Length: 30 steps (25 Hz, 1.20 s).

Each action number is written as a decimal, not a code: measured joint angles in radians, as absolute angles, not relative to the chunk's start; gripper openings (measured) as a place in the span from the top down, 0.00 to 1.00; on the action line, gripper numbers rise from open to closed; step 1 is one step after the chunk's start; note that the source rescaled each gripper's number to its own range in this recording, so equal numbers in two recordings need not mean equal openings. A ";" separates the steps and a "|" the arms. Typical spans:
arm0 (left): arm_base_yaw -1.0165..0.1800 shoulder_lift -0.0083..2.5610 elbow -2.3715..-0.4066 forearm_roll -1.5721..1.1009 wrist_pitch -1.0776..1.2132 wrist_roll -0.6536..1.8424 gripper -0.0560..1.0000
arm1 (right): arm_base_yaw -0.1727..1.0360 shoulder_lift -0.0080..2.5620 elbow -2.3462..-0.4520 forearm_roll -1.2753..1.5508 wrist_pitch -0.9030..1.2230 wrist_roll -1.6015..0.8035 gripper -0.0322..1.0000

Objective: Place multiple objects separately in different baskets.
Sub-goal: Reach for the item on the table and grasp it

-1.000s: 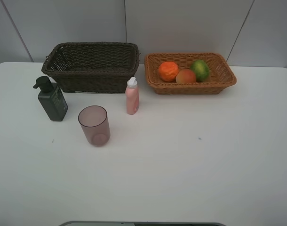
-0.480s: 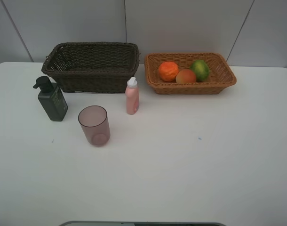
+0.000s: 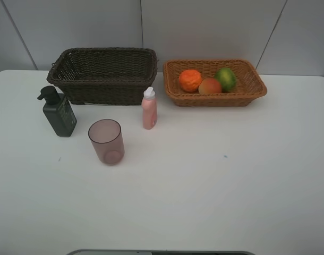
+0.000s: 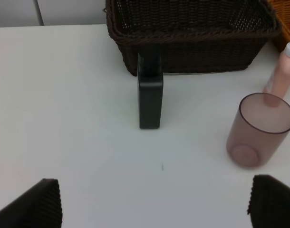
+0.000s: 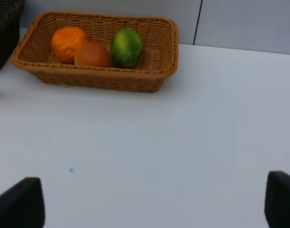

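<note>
Left wrist view: the left tool (image 4: 154, 204) is seen open, fingertips spread wide at the frame edge with nothing gripped between them, held above the tabletop (image 4: 64, 118). Dead ahead of it, the dark green pump bottle (image 4: 150, 102) is stood upright, long axis vertical, narrow face turned toward the tool, just in front of the dark brown basket (image 4: 207, 54). Off to the side nearer the table's middle, the purplish cup (image 4: 261, 130) is stood mouth up, and the pink bottle (image 4: 280, 78) is stood upright further back, near the basket's corner. The right tool (image 5: 149, 202) is likewise shown open and empty. Well ahead of it, the light basket (image 5: 97, 78) is loaded with the wrinkled orange (image 5: 68, 43), the red-orange fruit (image 5: 91, 55) and the green citrus (image 5: 126, 46), packed touching in a row. Neither tool is caught by the exterior high view. The fruit half is judged done; the three containers are not yet binned and are presumably meant for the dark basket. All three lie on the left side, so the left arm is nearer. A straight-in approach on the pump bottle is indicated, with the jaws closed across its body below the pump head. Tipping is to be expected if the tall, narrow bottle is clipped.
</note>
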<state>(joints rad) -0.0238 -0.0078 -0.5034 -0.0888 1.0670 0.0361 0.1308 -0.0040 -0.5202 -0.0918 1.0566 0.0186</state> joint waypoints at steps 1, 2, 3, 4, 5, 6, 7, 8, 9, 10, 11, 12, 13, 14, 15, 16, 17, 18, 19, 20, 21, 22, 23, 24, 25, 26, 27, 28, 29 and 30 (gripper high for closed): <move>-0.024 -0.008 -0.503 -0.089 1.067 0.036 0.00 | 0.122 -0.004 -0.520 -0.092 1.057 0.019 0.07; -0.024 -0.008 -0.503 -0.089 1.067 0.036 0.00 | 0.108 -0.004 -0.520 -0.092 1.057 0.019 0.07; -0.024 -0.008 -0.503 -0.089 1.067 0.036 0.00 | 0.086 -0.004 -0.520 -0.092 1.057 0.019 0.07; -0.024 -0.008 -0.503 -0.089 1.067 0.036 0.00 | 0.086 -0.004 -0.520 -0.092 1.057 0.019 0.07; -0.024 -0.008 -0.503 -0.089 1.067 0.036 0.00 | 0.062 -0.004 -0.520 -0.092 1.057 0.018 0.07; -0.024 -0.008 -0.503 -0.089 1.067 0.036 0.00 | 0.040 -0.004 -0.520 -0.092 1.057 0.015 0.07; -0.024 -0.008 -0.503 -0.089 1.067 0.036 0.00 | 0.017 -0.004 -0.520 -0.092 1.057 0.011 0.07; -0.024 -0.008 -0.503 -0.089 1.067 0.036 0.00 | 0.017 -0.004 -0.520 -0.092 1.057 0.011 0.07; -0.024 -0.008 -0.503 -0.089 1.067 0.036 0.00 | 0.014 -0.004 -0.520 -0.091 1.057 0.011 0.07; -0.024 -0.008 -0.503 -0.089 1.067 0.036 0.00 | 0.014 -0.004 -0.520 -0.091 1.057 0.011 0.07; -0.024 -0.008 -0.503 -0.089 1.067 0.036 0.00 | 0.014 -0.004 -0.520 -0.090 1.057 0.011 0.07; -0.024 -0.008 -0.503 -0.089 1.067 0.036 0.00 | 0.014 -0.004 -0.520 -0.090 1.057 0.011 0.07; -0.024 -0.008 -0.503 -0.089 1.067 0.036 0.00 | 0.014 -0.004 -0.520 -0.090 1.057 0.011 0.07; -0.024 -0.008 -0.503 -0.089 1.067 0.036 0.00 | 0.014 -0.004 -0.520 -0.089 1.057 0.011 0.07; -0.024 -0.008 -0.503 -0.089 1.067 0.036 0.00 | 0.014 -0.004 -0.520 -0.089 1.057 0.011 0.07; -0.024 -0.008 -0.503 -0.089 1.067 0.036 0.00 | 0.014 -0.004 -0.520 -0.089 1.057 0.011 0.07; -0.024 -0.008 -0.503 -0.089 1.067 0.036 0.00 | 0.014 -0.004 -0.520 -0.089 1.057 0.011 0.07; -0.024 -0.008 -0.503 -0.089 1.067 0.036 0.00 | 0.014 -0.004 -0.520 -0.089 1.057 0.011 0.07; -0.024 -0.008 -0.503 -0.089 1.067 0.036 0.00 | 0.014 -0.004 -0.520 -0.089 1.057 0.011 0.07; -0.024 -0.008 -0.503 -0.089 1.067 0.036 0.00 | 0.014 -0.004 -0.520 -0.089 1.057 0.011 0.07; -0.024 -0.008 -0.503 -0.089 1.067 0.036 0.00 | 0.014 -0.004 -0.520 -0.089 1.057 0.011 0.07; -0.024 -0.008 -0.503 -0.089 1.067 0.036 0.00 | 0.014 -0.004 -0.520 -0.089 1.057 0.011 0.07; -0.024 -0.008 -0.503 -0.089 1.067 0.036 0.00 | 0.014 -0.004 -0.520 -0.089 1.057 0.011 0.07; -0.024 -0.008 -0.503 -0.089 1.067 0.036 0.00 | 0.014 -0.004 -0.520 -0.089 1.057 0.011 0.07; -0.024 -0.008 -0.503 -0.089 1.067 0.036 0.00 | 0.014 -0.004 -0.520 -0.089 1.057 0.011 0.07; -0.024 -0.008 -0.503 -0.089 1.067 0.036 0.00 | 0.014 -0.004 -0.520 -0.089 1.057 0.011 0.07; -0.024 -0.008 -0.503 -0.089 1.067 0.036 0.00 | 0.014 -0.004 -0.520 -0.089 1.057 0.011 0.07; -0.024 -0.008 -0.503 -0.089 1.067 0.036 0.00 | 0.014 -0.004 -0.520 -0.089 1.057 0.011 0.07; -0.024 -0.008 -0.503 -0.089 1.067 0.036 0.00 | 0.014 -0.004 -0.520 -0.089 1.057 0.011 0.07; -0.024 -0.008 -0.503 -0.089 1.067 0.036 0.00 | 0.014 -0.004 -0.520 -0.089 1.057 0.011 0.07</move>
